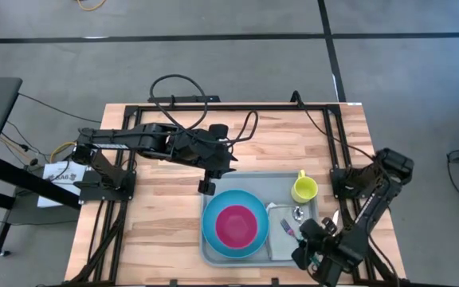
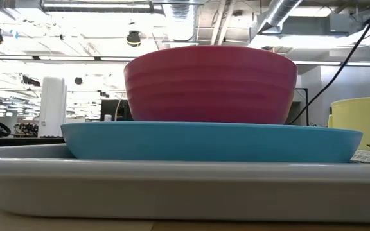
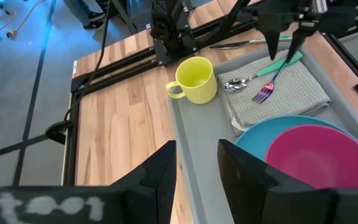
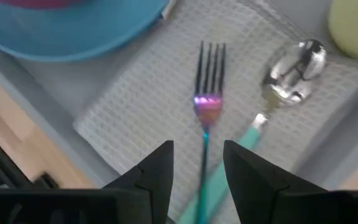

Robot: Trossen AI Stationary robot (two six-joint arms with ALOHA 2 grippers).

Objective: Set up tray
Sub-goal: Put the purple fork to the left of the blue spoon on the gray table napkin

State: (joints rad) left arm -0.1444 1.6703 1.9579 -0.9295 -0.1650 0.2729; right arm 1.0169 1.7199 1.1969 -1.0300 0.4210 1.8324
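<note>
Lettering can be seen on the left gripper.

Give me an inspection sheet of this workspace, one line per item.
Surface: wooden table, bare wood left of the tray.
Job's things: grey tray holds blue plate with pink bowl, yellow mug, grey napkin with fork and spoon.
Clutter: loose knife right of the tray.
Hands: left hand open, over the tray's far left corner; right hand open, over the fork's handle.
Cables: black loop at the table's far edge.
Surroundings: grey floor, taped lines.
</note>
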